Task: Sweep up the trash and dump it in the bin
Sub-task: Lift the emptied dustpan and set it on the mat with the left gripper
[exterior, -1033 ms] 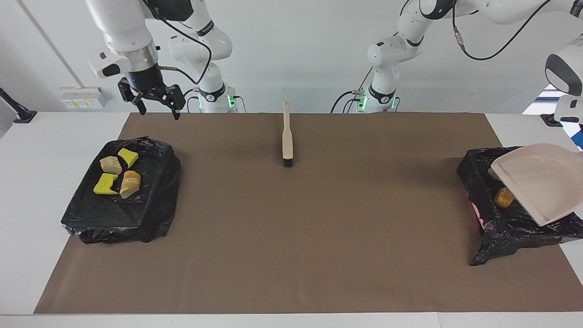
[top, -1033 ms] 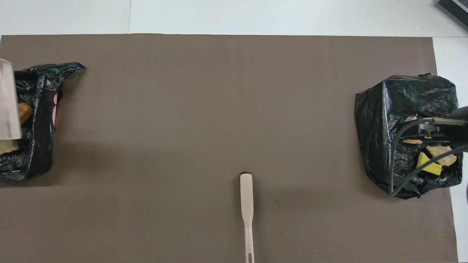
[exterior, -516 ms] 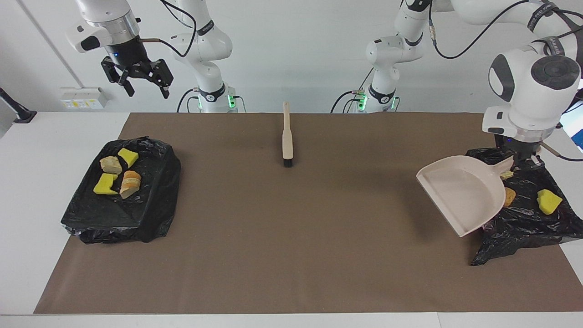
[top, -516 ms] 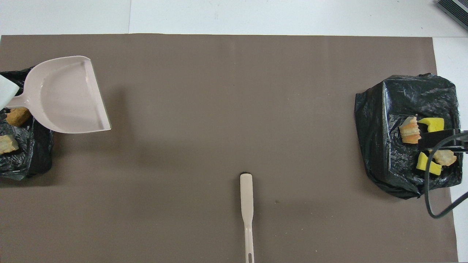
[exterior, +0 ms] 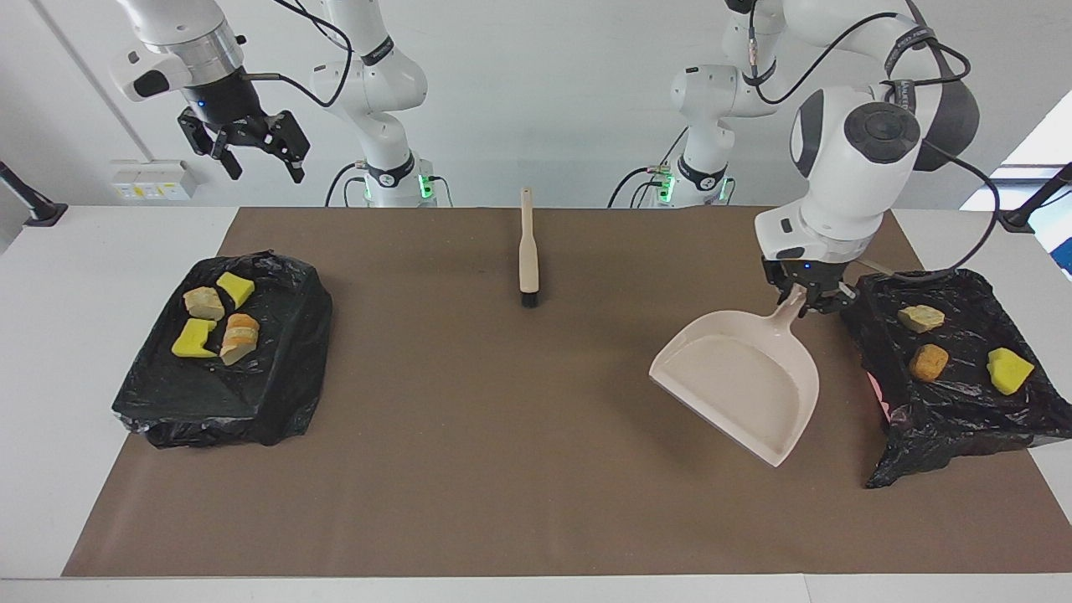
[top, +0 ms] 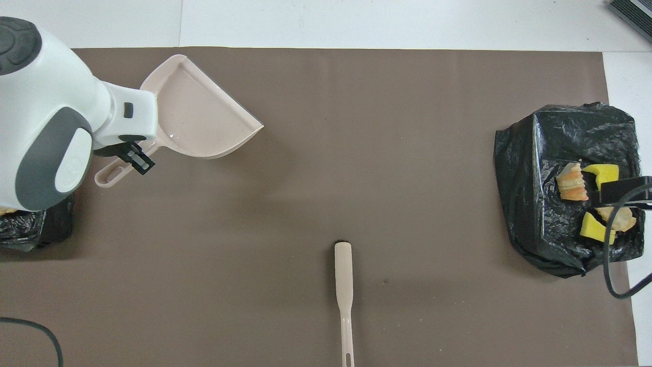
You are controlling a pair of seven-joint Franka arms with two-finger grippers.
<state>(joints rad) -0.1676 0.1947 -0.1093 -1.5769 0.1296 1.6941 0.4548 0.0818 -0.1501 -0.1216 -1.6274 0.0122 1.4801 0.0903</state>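
- The left gripper (exterior: pixel 806 301) is clamped on the handle of the pale beige plastic dustpan (exterior: pixel 741 392), fingers pinching that handle tight, and the pan hangs tilted over the brown paper mat (exterior: pixel 536 435), beside the bin at the left arm's end of the table
- The dustpan's scoop is empty, its open lip pointing away from the robots and toward the middle of the mat
- That black bag-lined bin (exterior: pixel 1005 410) at the left arm's end has three bits of trash lying in it: a pale tan rock-like lump (exterior: pixel 921 317), an orange-brown lump (exterior: pixel 929 362) and a bright yellow foam piece (exterior: pixel 1009 370)
- Up high, the right gripper (exterior: pixel 257 155) hangs in the air with its jaws spread wide and nothing between them, over the bin at the right arm's end
- The second black bag-lined bin (exterior: pixel 251 394) at the right arm's end holds four more pieces: two yellow foam chunks (exterior: pixel 194 339), a beige lump (exterior: pixel 204 303) and an orange-and-tan layered lump (exterior: pixel 239 337), bunched together in the part nearer to the robots
- The beige long-handled brush (exterior: pixel 528 251) lies flat on the mat midway between the two bins, near the robots' edge, dark bristles pointing away from them, untouched by either arm
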